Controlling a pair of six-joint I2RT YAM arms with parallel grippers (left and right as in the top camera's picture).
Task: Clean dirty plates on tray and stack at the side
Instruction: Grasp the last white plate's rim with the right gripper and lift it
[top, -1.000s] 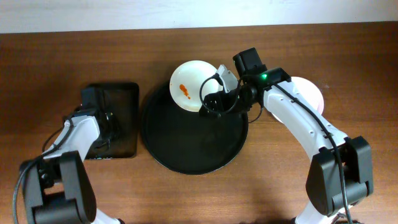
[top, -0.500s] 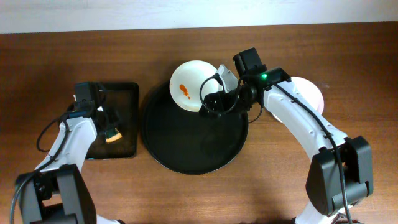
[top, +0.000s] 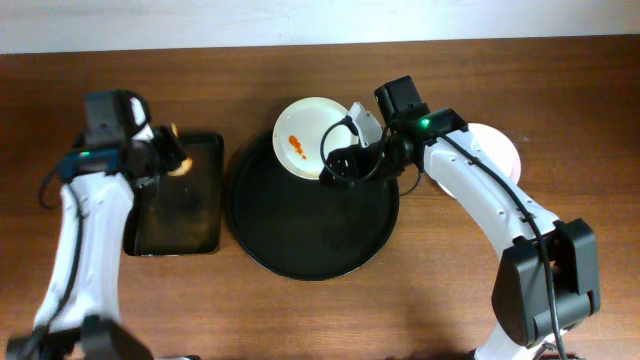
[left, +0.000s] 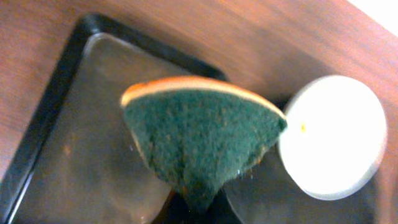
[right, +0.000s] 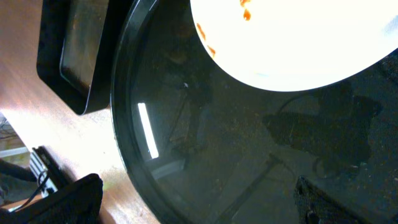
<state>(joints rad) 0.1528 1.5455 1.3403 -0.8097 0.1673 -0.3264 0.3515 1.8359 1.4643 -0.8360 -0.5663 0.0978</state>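
Note:
A white plate (top: 305, 137) with an orange smear lies on the far rim of the round black tray (top: 300, 225). It also shows in the right wrist view (right: 298, 50) and the left wrist view (left: 333, 140). My right gripper (top: 338, 165) is open over the tray (right: 205, 143), by the plate's right edge, holding nothing. My left gripper (top: 160, 160) is shut on a green and orange sponge (left: 199, 134), held above the rectangular tray. A clean white plate (top: 497, 150) lies right of the tray, partly hidden by my right arm.
A smaller rectangular black tray (top: 185, 205) sits left of the round tray; it also shows in the left wrist view (left: 68, 130). Bare wooden table lies in front and at the far right.
My left gripper has lifted the sponge off the rectangular tray and carried it back and up to the tray's far edge. The right arm and the plate have not moved.

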